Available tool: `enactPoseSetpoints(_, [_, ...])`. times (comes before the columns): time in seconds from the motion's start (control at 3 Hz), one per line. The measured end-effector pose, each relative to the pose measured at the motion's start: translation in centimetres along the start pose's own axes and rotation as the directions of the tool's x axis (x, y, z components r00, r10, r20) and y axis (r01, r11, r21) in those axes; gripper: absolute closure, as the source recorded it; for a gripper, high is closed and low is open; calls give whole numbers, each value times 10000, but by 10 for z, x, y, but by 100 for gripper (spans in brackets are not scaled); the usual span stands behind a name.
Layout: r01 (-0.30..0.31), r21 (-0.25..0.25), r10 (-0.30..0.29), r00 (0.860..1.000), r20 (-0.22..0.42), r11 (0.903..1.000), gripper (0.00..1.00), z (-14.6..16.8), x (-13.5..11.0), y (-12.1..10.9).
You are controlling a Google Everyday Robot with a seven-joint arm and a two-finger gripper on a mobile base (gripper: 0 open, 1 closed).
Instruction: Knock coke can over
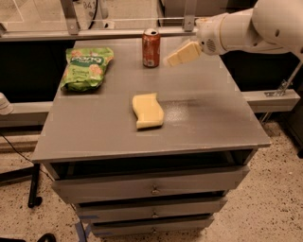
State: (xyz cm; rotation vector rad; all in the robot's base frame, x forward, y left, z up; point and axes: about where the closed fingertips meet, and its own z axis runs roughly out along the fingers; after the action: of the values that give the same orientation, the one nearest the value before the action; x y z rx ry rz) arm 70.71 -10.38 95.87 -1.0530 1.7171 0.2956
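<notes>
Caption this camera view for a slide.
Beige tool hovers beside the upright reddish-orange metal drink can on the grey table.

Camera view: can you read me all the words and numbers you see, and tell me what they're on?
"84": it looks like this, on a pale thing at the top edge.
Green snack bag: white logo, too blurred to read.
Coke can: pale markings, unreadable.
Gripper, close beside the coke can: no text.
</notes>
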Motion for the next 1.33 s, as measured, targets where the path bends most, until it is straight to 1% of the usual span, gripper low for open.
enactPoseSetpoints(0.33, [-551, -133, 561, 9940, 942, 9984, 0, 26, 1, -12])
enactPoseSetpoints(0.67, [-766, -243, 792, 9871, 1388, 9968, 0, 47, 3, -27])
enactPoseSetpoints(1.0, [-739, -444, 800, 9844, 1564, 9963, 0, 69, 6, -38])
enactPoseSetpoints(1.33, [-911, -750, 1024, 9813, 1629, 9930, 0, 91, 11, -45])
